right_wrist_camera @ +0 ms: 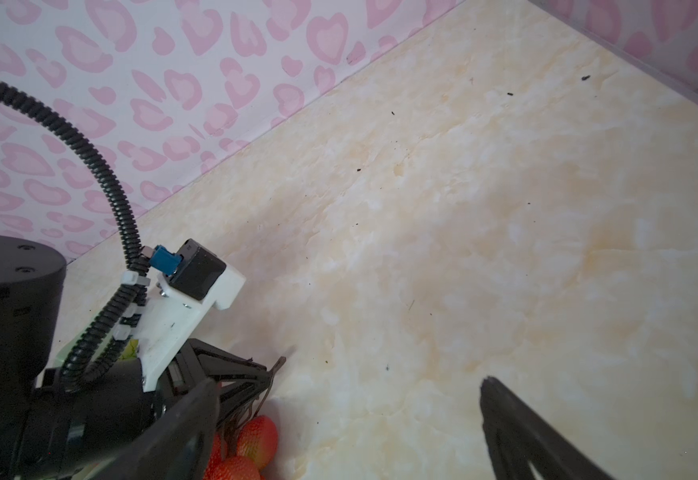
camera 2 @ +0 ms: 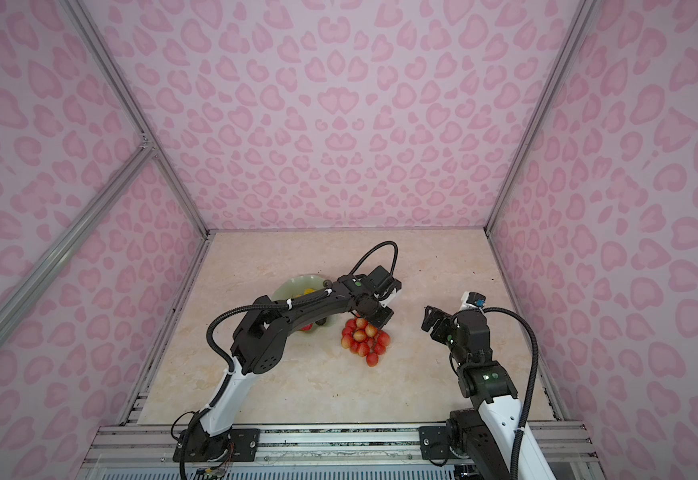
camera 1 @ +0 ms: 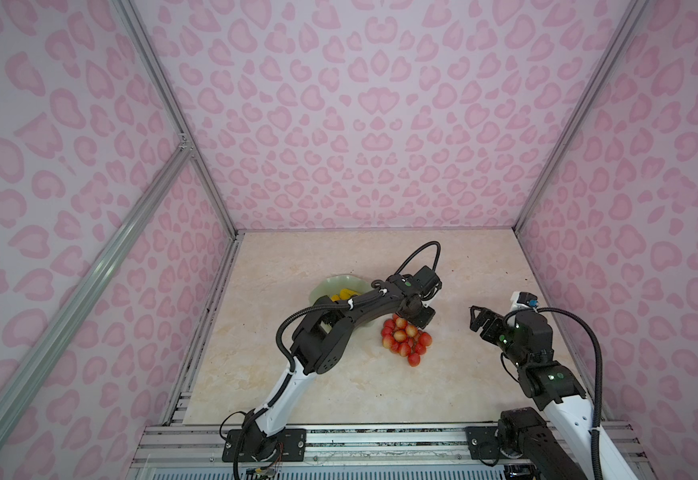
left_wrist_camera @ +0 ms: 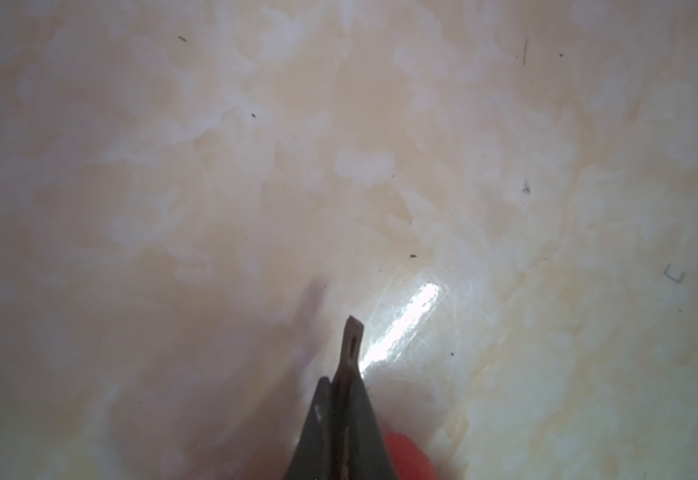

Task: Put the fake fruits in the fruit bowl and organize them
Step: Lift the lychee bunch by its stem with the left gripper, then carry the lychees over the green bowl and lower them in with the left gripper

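The red berry cluster (camera 1: pixel 405 338) (camera 2: pixel 364 338) lies on the marble table, right of the mint-green fruit bowl (camera 1: pixel 339 279) (camera 2: pixel 295 282). My left gripper (camera 1: pixel 420 318) (camera 2: pixel 380 318) (left_wrist_camera: pixel 341 390) is at the cluster's far end, shut on its dark stem (left_wrist_camera: pixel 353 345) (right_wrist_camera: pixel 279 363), whose tip sticks out past the fingertips. A yellow fruit (camera 1: pixel 343 295) shows in the bowl; my left arm hides most of the bowl. My right gripper (camera 1: pixel 478 318) (camera 2: pixel 430 318) (right_wrist_camera: pixel 347 399) hangs open and empty to the right of the cluster. Berries (right_wrist_camera: pixel 256 440) show in the right wrist view.
Pink heart-patterned walls close the table on three sides. An aluminium rail (camera 1: pixel 380 432) with both arm bases runs along the front edge. A red piece (camera 2: pixel 308 328) peeks out under the left arm at the bowl's near rim.
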Available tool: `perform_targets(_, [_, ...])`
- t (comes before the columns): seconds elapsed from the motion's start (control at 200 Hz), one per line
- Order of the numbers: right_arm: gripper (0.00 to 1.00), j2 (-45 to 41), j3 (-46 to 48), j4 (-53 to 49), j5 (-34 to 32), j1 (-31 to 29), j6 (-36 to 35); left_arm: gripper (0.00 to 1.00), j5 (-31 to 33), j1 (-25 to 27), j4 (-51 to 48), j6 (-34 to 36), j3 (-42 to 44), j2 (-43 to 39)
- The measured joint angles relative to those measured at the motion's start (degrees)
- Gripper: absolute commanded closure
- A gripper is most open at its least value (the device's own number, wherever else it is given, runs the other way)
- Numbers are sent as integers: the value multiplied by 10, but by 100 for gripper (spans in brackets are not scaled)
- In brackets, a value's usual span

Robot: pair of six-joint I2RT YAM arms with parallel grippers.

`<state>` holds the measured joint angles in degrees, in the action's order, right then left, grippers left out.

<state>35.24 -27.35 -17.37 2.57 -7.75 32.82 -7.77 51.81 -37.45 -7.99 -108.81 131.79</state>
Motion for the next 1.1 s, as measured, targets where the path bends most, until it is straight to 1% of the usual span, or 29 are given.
perform_targets(0.205, [3, 4, 0, 5, 0, 0, 6, 96, -4, 0, 20, -8, 30, -42])
perform_targets(0.38, [3, 5, 0, 9, 0, 1, 6, 96, -3, 0, 37, -15, 61, -99])
perform_targets(0.485, [3, 5, 0, 12, 0, 1, 6, 96, -1, 0, 56, -21, 97, -158])
perform_targets(0.615, [3, 8, 0, 12, 0, 1, 6, 96, 7, -1, 81, -28, 160, -274])
perform_targets(0.695, [3, 9, 0, 13, 0, 1, 6, 96, 12, -4, 119, -34, 196, -339])
perform_targets(0.775, [3, 12, 0, 16, 0, 1, 6, 96, 23, -5, 141, -40, 228, -376])
perform_targets(0.925, [3, 27, -5, 17, 5, 1, 4, 96, 52, -14, 149, -45, 285, -445])
perform_targets(1.1, [3, 50, -9, 37, 21, 0, -6, 96, 85, -59, 162, -55, 359, -529])
